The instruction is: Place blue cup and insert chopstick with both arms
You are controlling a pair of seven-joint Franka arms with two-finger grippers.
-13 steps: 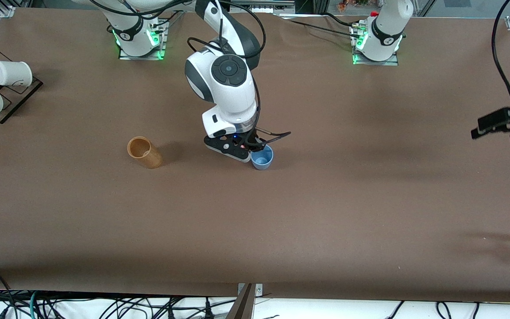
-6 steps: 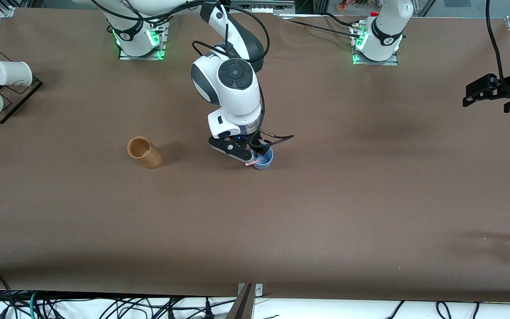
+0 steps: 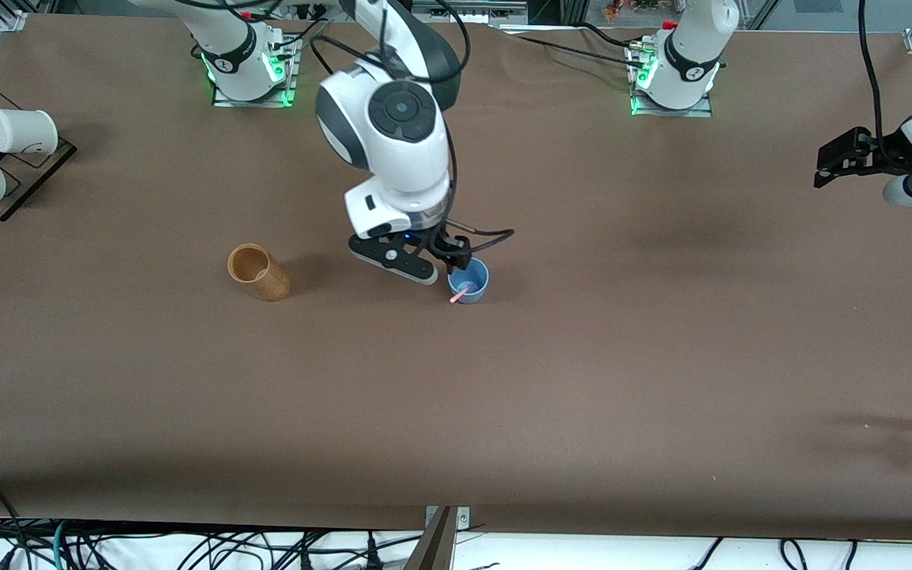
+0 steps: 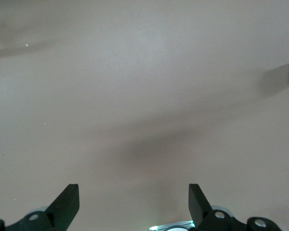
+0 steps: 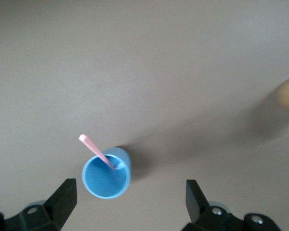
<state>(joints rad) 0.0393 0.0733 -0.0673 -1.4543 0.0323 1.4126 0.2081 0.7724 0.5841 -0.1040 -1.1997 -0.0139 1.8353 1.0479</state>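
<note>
Near the frame's centre the blue cup (image 3: 469, 280) stood upright with the chopstick (image 3: 460, 294) leaning inside, the right gripper (image 3: 450, 255) over it spread empty, and the left gripper (image 3: 834, 156), also wide open and empty, waited at the right edge, so nothing seemed left.

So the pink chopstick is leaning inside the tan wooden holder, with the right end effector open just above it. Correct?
Not quite. The chopstick leans inside the blue cup, not the tan wooden holder, which stands apart toward the right arm's end of the table with nothing visible in it. The right wrist view shows this plainly. The rest holds: the right end effector is open just above it.
</note>
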